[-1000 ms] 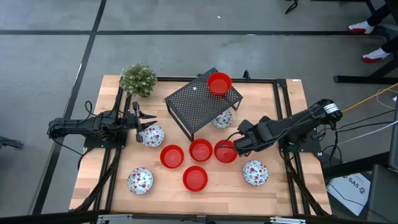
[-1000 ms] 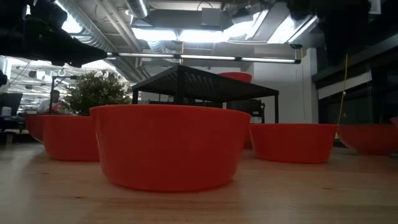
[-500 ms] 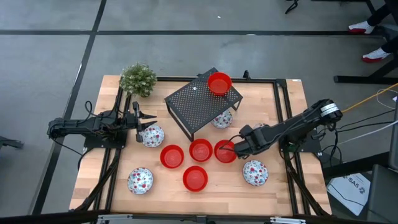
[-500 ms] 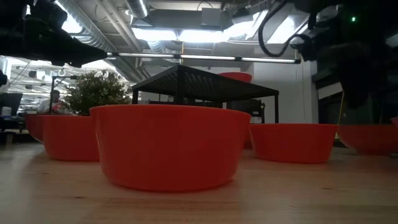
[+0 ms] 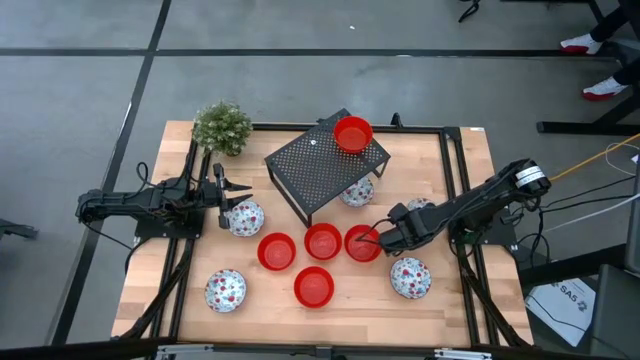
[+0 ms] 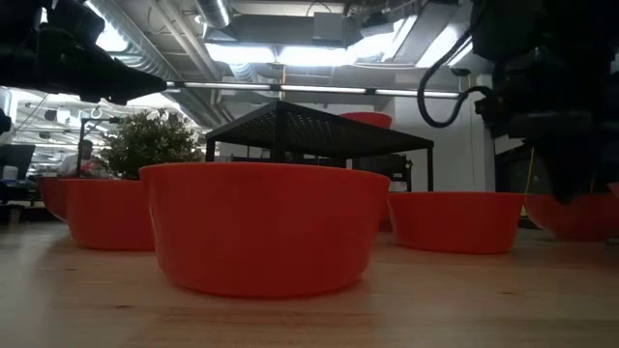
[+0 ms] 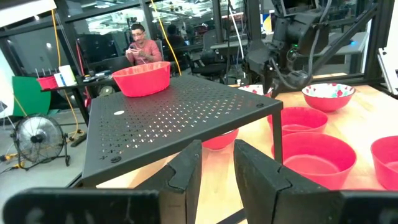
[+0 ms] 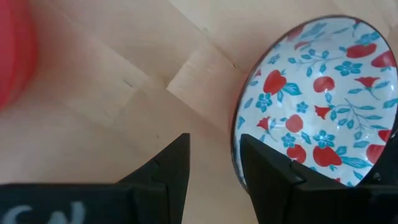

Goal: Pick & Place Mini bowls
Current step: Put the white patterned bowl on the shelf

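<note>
My right gripper [image 5: 381, 240]: low over the table just right of centre in the high view, fingers slightly apart with a narrow gap, holding nothing; its tips are at the edge of a speckled bowl.
What my right wrist sees: bare wood between my fingers [image 8: 166, 171], a speckled bowl [image 8: 317, 106] beside them.
My left gripper [image 5: 222, 192]: waits at the left side of the table, fingers a little apart, empty, beside a speckled bowl [image 5: 245, 217].
Red bowls: three in a row at centre, [image 5: 277, 251], [image 5: 322, 241] and the one by my right gripper; a fourth [image 5: 313, 286] below them; a fifth [image 5: 352, 133] on top of the black rack [image 5: 315, 170].
Speckled bowls: one at lower left [image 5: 226, 290], one at lower right [image 5: 409, 277], one under the rack's right edge [image 5: 358, 192].
Plant [image 5: 222, 127]: upper left corner of the table [image 5: 445, 310].
</note>
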You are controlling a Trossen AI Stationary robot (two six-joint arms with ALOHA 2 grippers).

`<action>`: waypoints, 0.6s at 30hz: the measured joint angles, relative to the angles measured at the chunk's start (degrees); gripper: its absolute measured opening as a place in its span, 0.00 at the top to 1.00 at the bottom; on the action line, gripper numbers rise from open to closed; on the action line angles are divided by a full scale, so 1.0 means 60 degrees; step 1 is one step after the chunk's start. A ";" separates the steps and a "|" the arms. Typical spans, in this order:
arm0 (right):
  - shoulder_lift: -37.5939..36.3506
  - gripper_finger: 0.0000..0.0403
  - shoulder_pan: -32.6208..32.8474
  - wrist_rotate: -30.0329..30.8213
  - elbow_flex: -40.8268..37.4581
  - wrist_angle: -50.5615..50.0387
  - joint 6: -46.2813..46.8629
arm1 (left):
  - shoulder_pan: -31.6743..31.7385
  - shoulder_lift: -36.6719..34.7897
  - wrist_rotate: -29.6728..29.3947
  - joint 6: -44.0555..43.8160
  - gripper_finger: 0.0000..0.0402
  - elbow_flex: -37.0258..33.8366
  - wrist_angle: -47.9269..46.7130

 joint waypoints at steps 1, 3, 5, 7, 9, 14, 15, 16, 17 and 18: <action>0.0002 0.65 0.0000 0.0018 -0.0041 0.0015 0.0035 | -0.0004 0.0000 0.0000 0.0000 0.78 0.0003 0.0000; 0.0002 0.65 0.0000 0.0046 -0.0115 0.0042 0.0057 | -0.0003 0.0000 0.0000 0.0000 0.78 0.0002 0.0000; 0.0002 0.65 -0.0007 0.0071 -0.0160 0.0057 0.0050 | -0.0002 -0.0001 0.0000 0.0000 0.78 0.0000 0.0000; 0.0002 0.65 -0.0040 0.0075 -0.0258 0.0109 0.0057 | -0.0002 -0.0002 0.0000 0.0000 0.78 0.0000 0.0000; 0.0001 0.65 -0.0086 0.0074 -0.0367 0.0143 0.0061 | -0.0004 0.0000 0.0000 0.0000 0.78 0.0003 0.0000; 0.0002 0.67 -0.0249 0.0046 -0.0615 0.0415 0.0054 | -0.0003 -0.0001 0.0000 0.0000 0.78 0.0001 0.0000; 0.0002 0.69 -0.0280 0.0050 -0.0615 0.0442 0.0054 | -0.0001 0.0000 0.0000 0.0000 0.78 0.0003 0.0000; 0.0002 0.70 -0.0325 0.0052 -0.0615 0.0474 0.0054 | -0.0002 -0.0002 0.0000 0.0000 0.78 0.0002 0.0000; 0.0002 0.73 -0.0346 0.0049 -0.0615 0.0496 0.0054 | -0.0002 -0.0003 0.0000 0.0000 0.78 0.0003 -0.0001; 0.0002 0.76 -0.0382 0.0046 -0.0615 0.0512 0.0054 | -0.0004 -0.0001 0.0000 0.0000 0.78 0.0003 0.0000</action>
